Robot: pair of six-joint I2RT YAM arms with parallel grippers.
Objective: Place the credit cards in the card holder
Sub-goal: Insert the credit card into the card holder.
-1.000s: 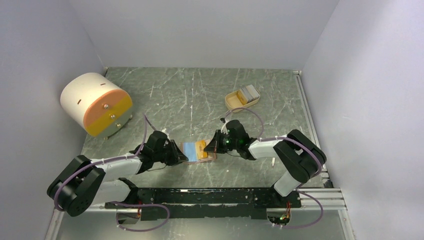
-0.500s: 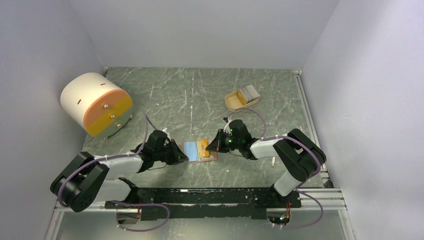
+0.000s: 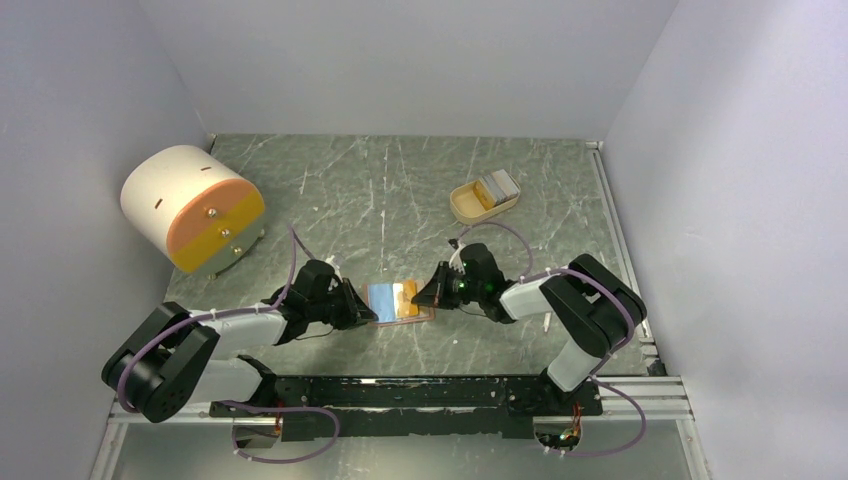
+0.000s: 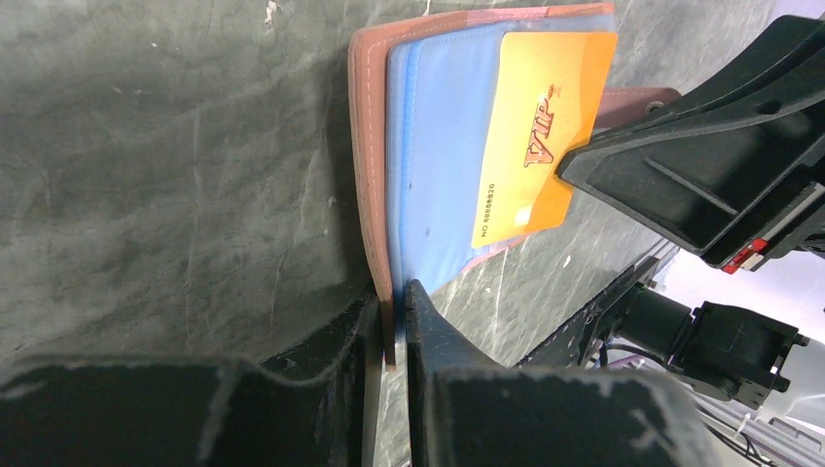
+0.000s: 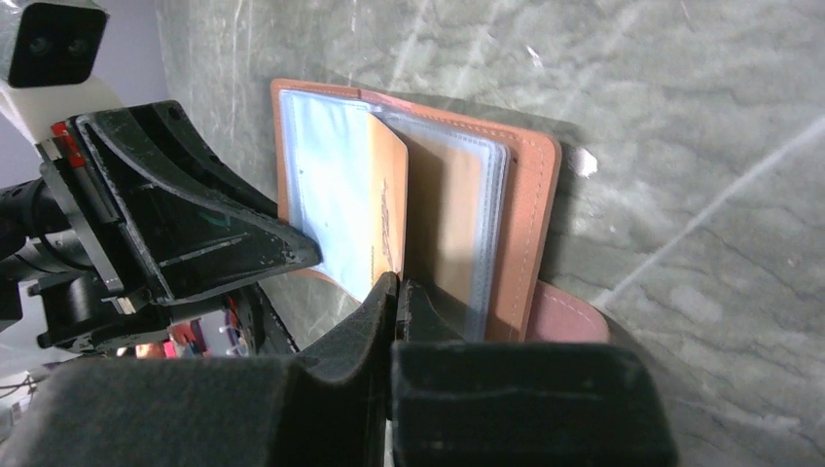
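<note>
The salmon-pink card holder (image 3: 385, 318) lies open on the table between both arms. Its clear bluish sleeves (image 4: 443, 165) are spread. My left gripper (image 3: 366, 312) is shut on the near edge of its cover (image 4: 368, 146), seen in the left wrist view (image 4: 392, 311). My right gripper (image 3: 422, 296) is shut on an orange VIP card (image 4: 545, 117) lying over the sleeves. The right wrist view shows that gripper (image 5: 399, 287), the card (image 5: 387, 209) edge-on among the sleeves, and the snap tab (image 5: 569, 311). Grey-white and yellowish cards (image 3: 496, 186) lie in the tray.
A beige oval tray (image 3: 463, 207) stands at the back right of the table. A big white-and-orange drum with drawers (image 3: 192, 207) stands at the back left. Grey walls close in the table on three sides.
My right gripper has shifted slightly with the orange card, and more of the blue sleeve shows. My left gripper has held its grip on the cover.
</note>
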